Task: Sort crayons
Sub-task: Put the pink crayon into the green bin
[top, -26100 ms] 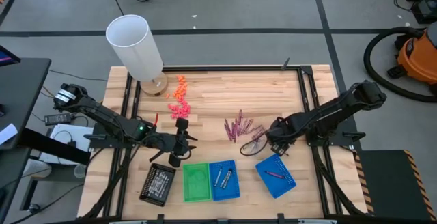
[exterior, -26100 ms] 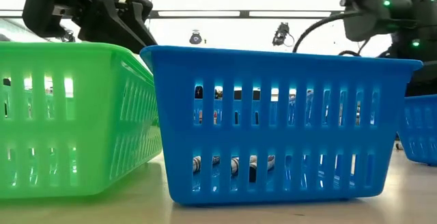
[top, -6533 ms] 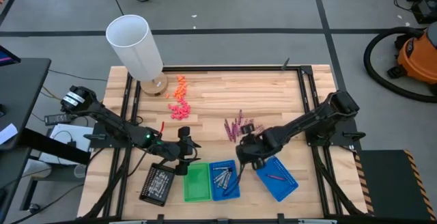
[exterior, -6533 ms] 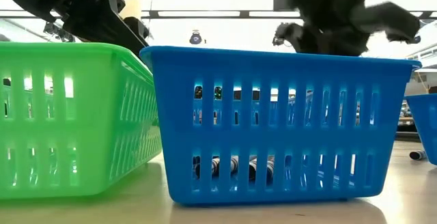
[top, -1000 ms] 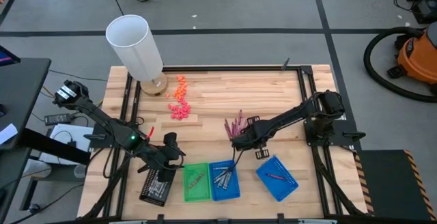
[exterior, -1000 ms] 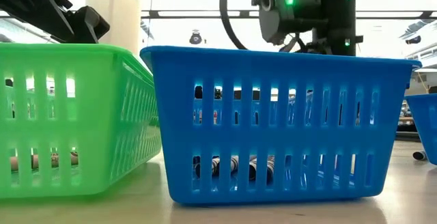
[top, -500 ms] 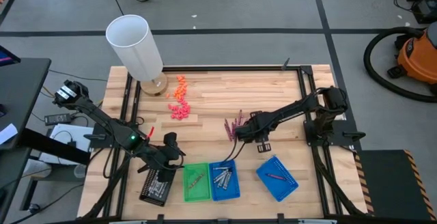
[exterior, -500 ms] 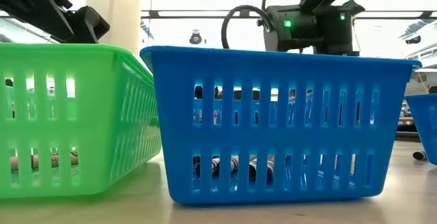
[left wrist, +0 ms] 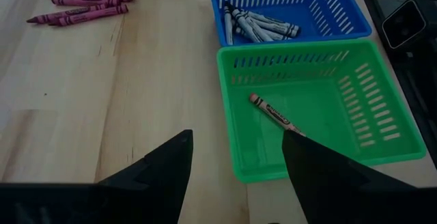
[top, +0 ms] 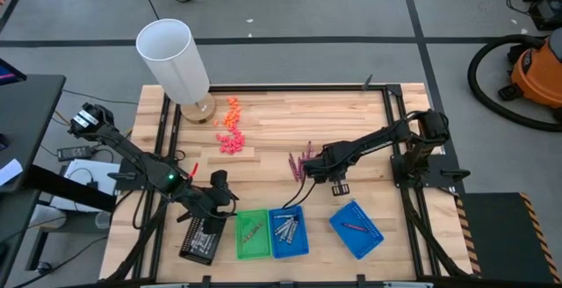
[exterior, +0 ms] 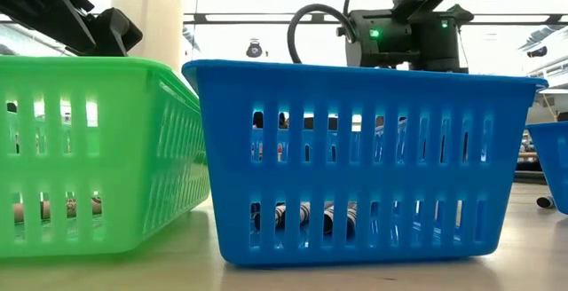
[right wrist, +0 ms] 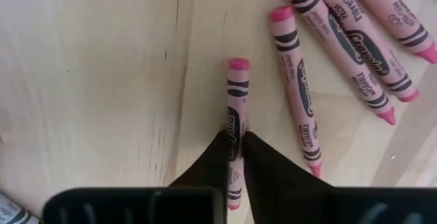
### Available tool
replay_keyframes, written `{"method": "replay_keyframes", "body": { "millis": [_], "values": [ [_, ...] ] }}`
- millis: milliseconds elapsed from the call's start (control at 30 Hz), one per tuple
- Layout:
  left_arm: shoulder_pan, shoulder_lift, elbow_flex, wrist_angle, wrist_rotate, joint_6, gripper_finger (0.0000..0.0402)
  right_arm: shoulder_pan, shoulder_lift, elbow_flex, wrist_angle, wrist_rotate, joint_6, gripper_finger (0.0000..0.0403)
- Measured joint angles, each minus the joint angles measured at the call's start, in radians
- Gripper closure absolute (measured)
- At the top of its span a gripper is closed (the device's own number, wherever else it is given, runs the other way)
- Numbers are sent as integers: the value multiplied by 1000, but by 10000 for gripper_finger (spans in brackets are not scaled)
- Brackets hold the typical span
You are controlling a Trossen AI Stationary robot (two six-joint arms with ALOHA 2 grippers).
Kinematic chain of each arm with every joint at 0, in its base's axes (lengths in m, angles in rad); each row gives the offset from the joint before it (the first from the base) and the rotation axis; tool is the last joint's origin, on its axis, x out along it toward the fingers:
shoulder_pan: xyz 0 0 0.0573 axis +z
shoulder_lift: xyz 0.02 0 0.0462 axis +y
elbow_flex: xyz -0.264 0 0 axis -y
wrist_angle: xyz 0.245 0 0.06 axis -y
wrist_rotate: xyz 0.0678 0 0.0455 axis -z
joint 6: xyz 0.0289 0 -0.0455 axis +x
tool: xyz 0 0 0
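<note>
table (top: 351,112): wood; trays along near edge.
trays: green tray (top: 252,234), mid blue tray (top: 287,230), right blue tray (top: 356,226).
R gripper (right wrist: 236,142): clenched on one pink crayon (right wrist: 236,108) at pink pile (top: 305,161), mid-table; crayon's long axis runs fwd between fingers, tip pointing back.
L gripper (left wrist: 235,159): released, empty, w/ green tray just ahead.
nearer arm: L.
</note>
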Motion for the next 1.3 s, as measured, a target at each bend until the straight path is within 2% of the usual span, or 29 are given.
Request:
{"method": "replay_keyframes", "body": {
  "millis": [133, 533, 867, 1033, 1300],
  "values": [
    [0, 0, 0, 0, 0, 0, 164, 2, 2, 7, -6, -7, 8, 380],
    [0, 0, 0, 0, 0, 0, 164, 62, -45, 101, 5, 1, 45, 366],
    [0, 0, 0, 0, -3, 6, 164, 154, -50, 168, 212, -1, -25, 366],
    [0, 0, 0, 1, -3, 6, 164, 190, -50, 169, 373, 64, -109, 366],
    [0, 0, 0, 1, -3, 8, 164, 216, -48, 170, 659, 60, -196, 366]
  ]
}}
